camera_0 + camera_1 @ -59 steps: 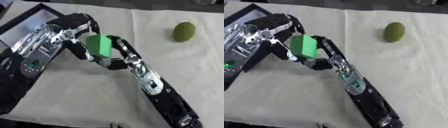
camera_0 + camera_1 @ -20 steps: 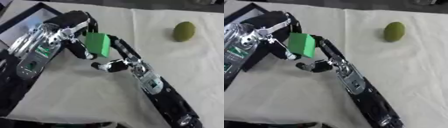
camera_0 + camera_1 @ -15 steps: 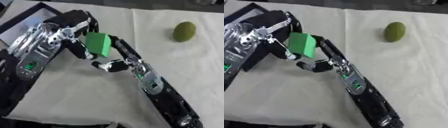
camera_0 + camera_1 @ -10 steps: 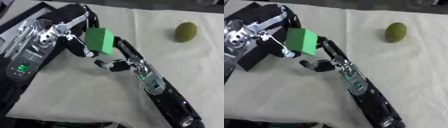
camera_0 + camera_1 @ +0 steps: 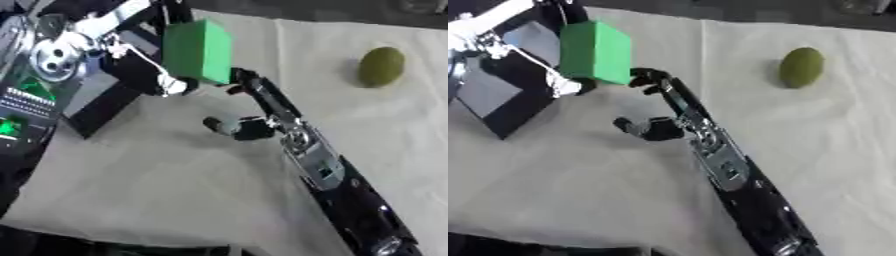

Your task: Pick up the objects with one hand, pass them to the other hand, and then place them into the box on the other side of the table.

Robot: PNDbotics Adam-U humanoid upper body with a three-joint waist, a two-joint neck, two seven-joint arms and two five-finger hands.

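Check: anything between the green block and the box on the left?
Nothing visible. The left hand holds the green block beside the box, with only the hand's own fingers between them. The right hand is open, below the block.

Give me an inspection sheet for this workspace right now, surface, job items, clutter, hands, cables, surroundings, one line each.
Surface: table covered with a cream cloth, creased in places.
Job's things: green block held up off the cloth near the box; the box is dark and sits at the left edge. Olive-green round fruit lies alone on the cloth at far right.
Clutter: nothing seen.
Hands: left hand has its fingers round the green block. Right hand is just below and right of the block, fingers curved, holding nothing.
Cables: thin white line along the left hand's fingers; no loose cables on the cloth.
Surroundings: dark floor or edge beyond the table's far side.
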